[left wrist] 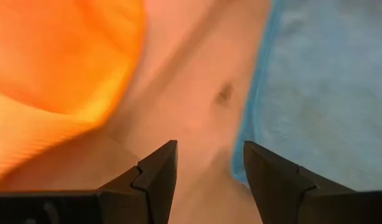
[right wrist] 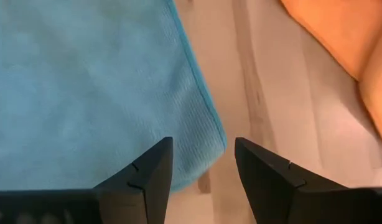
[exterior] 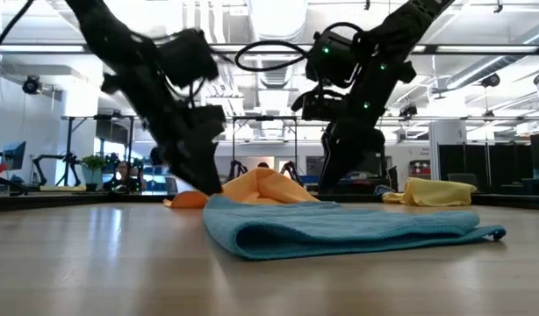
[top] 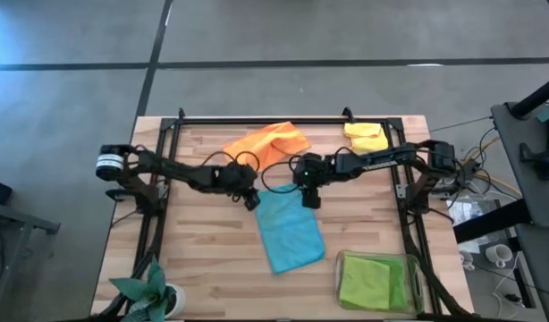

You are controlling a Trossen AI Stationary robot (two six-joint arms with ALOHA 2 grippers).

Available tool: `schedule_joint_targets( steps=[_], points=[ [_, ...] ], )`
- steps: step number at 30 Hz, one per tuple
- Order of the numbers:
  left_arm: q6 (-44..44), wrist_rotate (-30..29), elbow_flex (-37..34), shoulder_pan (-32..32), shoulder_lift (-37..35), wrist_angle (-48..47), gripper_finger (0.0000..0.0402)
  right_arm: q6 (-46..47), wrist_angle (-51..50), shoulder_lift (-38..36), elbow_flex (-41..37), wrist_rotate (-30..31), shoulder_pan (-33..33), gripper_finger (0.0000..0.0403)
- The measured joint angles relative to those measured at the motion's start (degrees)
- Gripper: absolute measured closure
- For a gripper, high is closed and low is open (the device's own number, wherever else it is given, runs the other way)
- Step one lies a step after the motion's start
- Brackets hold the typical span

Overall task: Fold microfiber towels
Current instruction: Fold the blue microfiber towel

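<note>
Blue towel [top: 290, 230]: one, folded, table centre, long axis running near-far, near end slanted slightly right.
Orange towel [top: 267, 141]: one, crumpled, far centre.
Yellow towel [top: 367, 136]: one, far right.
Green towels [top: 374, 281]: in clear tray [top: 342, 261], count unclear.
Left gripper [top: 250, 201]: fingers apart, empty, at blue towel's far-left corner.
Right gripper [top: 310, 199]: fingers apart, empty, at far-right corner.
</note>
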Motion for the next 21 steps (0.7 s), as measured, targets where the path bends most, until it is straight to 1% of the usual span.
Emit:
schedule_joint_targets(
  steps=[2,4,7,11,16,18,21],
  points=[
    [-0.03,5.98,0.04,1.58,-0.04,0.68,0.0233,-0.30,-0.88,0.00,0.76,-3.27,-1.13,0.0232],
    [-0.03,9.32,0.08,2.23,-0.10,1.08,0.0229,-1.43,-2.41,0.00,1.58,-6.45,-2.05,0.0232],
    [-1.16,10.22,0.15,2.33,-0.65,0.56,0.0208,-3.96,-2.88,0.02,2.80,-7.98,-2.33,0.0231],
    [-4.22,10.48,0.63,2.33,-1.56,-1.05,0.0159,-5.97,-2.93,0.02,3.74,-8.99,-2.45,0.0227],
    [-7.94,12.32,0.01,1.74,-2.03,-0.89,0.0096,-6.38,-2.95,0.02,3.48,-8.82,-2.58,0.0202],
    [-9.34,12.36,-0.45,1.72,-1.12,-0.95,0.0084,-6.99,-2.75,0.02,3.23,-8.82,-2.51,0.0189],
    [-10.85,12.03,-0.78,1.85,0.90,-0.60,0.0080,-7.15,-1.89,0.02,2.88,-8.82,-2.53,0.0173]
  ],
)
